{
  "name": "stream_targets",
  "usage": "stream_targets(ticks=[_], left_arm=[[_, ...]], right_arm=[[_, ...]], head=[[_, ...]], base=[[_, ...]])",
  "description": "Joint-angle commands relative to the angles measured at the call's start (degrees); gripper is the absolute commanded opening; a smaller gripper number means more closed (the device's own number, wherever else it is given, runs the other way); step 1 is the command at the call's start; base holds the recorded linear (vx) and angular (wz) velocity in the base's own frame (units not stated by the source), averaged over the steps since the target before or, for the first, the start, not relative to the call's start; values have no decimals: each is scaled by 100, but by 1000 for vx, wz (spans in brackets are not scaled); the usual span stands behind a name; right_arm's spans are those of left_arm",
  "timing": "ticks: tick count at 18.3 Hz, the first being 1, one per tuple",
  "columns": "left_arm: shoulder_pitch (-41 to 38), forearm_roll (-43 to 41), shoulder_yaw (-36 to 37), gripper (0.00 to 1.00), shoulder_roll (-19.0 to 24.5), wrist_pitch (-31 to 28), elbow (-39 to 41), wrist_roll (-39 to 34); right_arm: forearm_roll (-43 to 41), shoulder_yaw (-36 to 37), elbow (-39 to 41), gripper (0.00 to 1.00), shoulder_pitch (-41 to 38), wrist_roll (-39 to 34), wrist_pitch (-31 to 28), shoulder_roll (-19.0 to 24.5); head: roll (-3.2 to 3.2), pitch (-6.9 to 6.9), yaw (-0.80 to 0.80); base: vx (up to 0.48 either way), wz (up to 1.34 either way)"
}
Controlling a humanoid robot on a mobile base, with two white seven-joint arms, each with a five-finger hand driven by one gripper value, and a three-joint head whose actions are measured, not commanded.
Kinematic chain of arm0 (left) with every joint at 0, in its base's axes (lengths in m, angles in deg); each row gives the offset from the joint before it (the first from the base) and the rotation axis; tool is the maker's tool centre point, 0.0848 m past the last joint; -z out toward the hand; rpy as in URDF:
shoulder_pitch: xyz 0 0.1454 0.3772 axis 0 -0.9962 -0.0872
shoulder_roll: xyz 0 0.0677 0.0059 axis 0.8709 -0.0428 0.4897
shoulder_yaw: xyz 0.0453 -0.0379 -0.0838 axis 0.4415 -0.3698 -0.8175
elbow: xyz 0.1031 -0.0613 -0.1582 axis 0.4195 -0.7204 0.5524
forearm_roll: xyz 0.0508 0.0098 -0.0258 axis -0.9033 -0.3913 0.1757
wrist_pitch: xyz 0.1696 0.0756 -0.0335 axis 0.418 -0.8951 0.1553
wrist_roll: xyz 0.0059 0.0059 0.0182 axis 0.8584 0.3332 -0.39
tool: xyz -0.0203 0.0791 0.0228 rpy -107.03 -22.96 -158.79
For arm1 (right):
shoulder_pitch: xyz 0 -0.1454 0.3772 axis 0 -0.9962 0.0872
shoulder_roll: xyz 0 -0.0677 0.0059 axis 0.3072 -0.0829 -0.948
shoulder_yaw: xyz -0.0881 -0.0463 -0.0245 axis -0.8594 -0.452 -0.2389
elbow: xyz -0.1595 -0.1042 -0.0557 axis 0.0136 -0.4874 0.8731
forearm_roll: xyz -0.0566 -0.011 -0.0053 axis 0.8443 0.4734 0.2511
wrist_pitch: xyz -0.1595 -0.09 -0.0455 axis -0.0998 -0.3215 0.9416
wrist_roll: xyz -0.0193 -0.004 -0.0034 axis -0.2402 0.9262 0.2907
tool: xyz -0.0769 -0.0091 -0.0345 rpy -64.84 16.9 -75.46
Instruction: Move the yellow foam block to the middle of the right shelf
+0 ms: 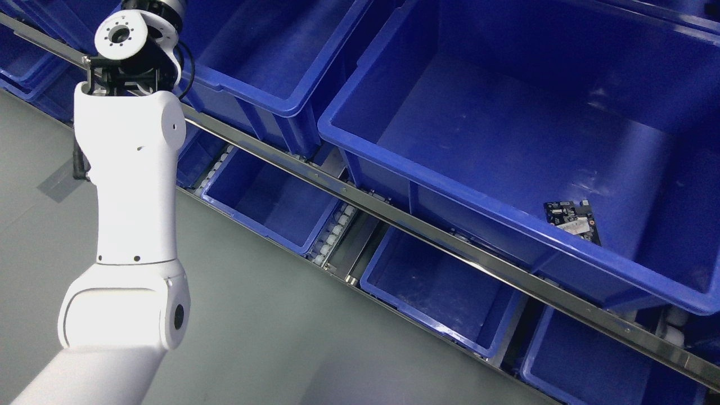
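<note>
No yellow foam block shows anywhere in the head view. My left arm rises white from the lower left corner up to its wrist joint at the top left. Beyond the wrist, the left hand is cut off by the top edge, in front of the blue bins there. What it holds, if anything, is hidden. My right arm is out of the picture.
A large blue bin fills the right side, with a small dark circuit board on its floor. Another blue bin stands beside it at top centre. Below a metal shelf rail sit lower blue bins. Grey floor lies at the lower left.
</note>
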Motion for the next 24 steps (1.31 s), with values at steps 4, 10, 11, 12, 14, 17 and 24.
stream_targets(ticks=[4,10,11,12,14,17,24], left_arm=[[264,-1,975,100,100,26,-1472,191],[63,17,529,100,100,202,-87,191],[-8,95,370,100,100,281,274,191],[-104,288,264,100,100,360,678,199],[-559,631,18,100,100,422,1599,199],[-1517,632,-97,100,100,422,2796,208],[-3066,641,43,100,100,1819,3116,806]], right_arm=[[18,-1,100,100,-8,-4,-3,-100],[26,-2,100,100,-8,-4,-3,-100],[18,-2,100,100,-8,-4,-3,-100],[18,-2,100,100,-8,-4,-3,-100],[18,-2,100,100,-8,-4,-3,-100],[18,-2,100,100,-8,-4,-3,-100],[18,-2,100,100,-8,-4,-3,-100]], head=[[0,1,0],[0,1,0],[0,1,0],[0,1,0],[0,1,0],[0,1,0],[0,2,0]], base=[[74,26],[82,45],[60,47],[60,47],[44,21],[44,8],[16,4]])
